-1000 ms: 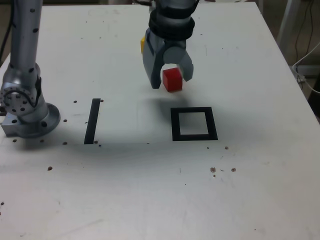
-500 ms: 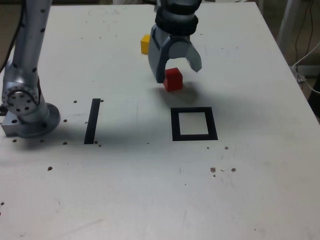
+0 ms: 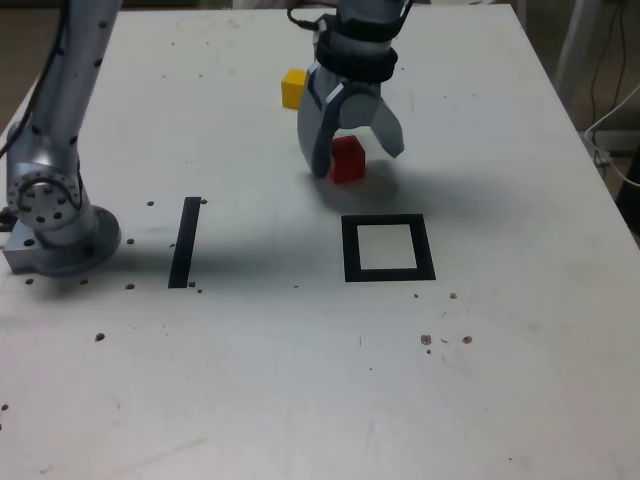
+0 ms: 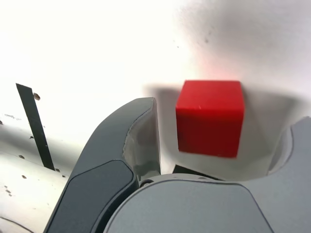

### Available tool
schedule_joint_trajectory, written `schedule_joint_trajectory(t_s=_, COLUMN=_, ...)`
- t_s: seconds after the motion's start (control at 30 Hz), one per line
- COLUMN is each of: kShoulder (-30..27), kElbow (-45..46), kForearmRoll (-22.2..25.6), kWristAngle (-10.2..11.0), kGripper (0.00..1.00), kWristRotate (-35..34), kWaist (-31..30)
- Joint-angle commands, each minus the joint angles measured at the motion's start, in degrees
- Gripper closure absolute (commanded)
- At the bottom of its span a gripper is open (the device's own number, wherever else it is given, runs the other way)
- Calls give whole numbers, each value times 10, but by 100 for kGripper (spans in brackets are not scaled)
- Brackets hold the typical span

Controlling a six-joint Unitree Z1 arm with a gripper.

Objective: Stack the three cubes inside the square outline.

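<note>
The white counter point(image 3: 500, 380) fills almost the whole exterior view, its surface dotted with small dark specks toward the near edge. The grey arm's round base point(image 3: 55, 225) sits near the counter's edge on the exterior view's left, and the arm rises out of the picture there and comes down again toward the far edge, ending in the gripper point(image 3: 352, 158), which points down at the counter. Its jaws are spread wide, one on each side of the red cube point(image 3: 347, 158); the wrist view shows a clear gap between the cube and the curved grey inner face of one of the jaws, so nothing is pinched and the cube rests on the counter. The square outline point(image 3: 388, 248), black tape around a white centre, lies near the middle of the counter, just nearer the near edge than the red cube and apart from it. A straight black tape strip point(image 3: 185, 242) lies between the base and the outline, running toward the far edge. The yellow cube point(image 3: 293, 88) stands near the far edge, beside the gripper on the exterior view's left and clear of it.
</note>
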Motion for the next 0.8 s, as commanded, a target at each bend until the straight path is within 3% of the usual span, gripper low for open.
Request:
schedule_joint_trajectory(t_s=0.0, kShoulder=5, kElbow=-4, kForearmRoll=4, kWristAngle=-4, kGripper=24, kWristRotate=5, kWaist=4)
schedule_joint_trajectory(t_s=0.4, kShoulder=13, kElbow=-9, kForearmRoll=-2, kWristAngle=-5, kGripper=60, kWristRotate=8, kWaist=5)
schedule_joint_trajectory(t_s=0.77, kShoulder=12, kElbow=-9, kForearmRoll=-16, kWristAngle=-7, kGripper=69, kWristRotate=18, kWaist=4)
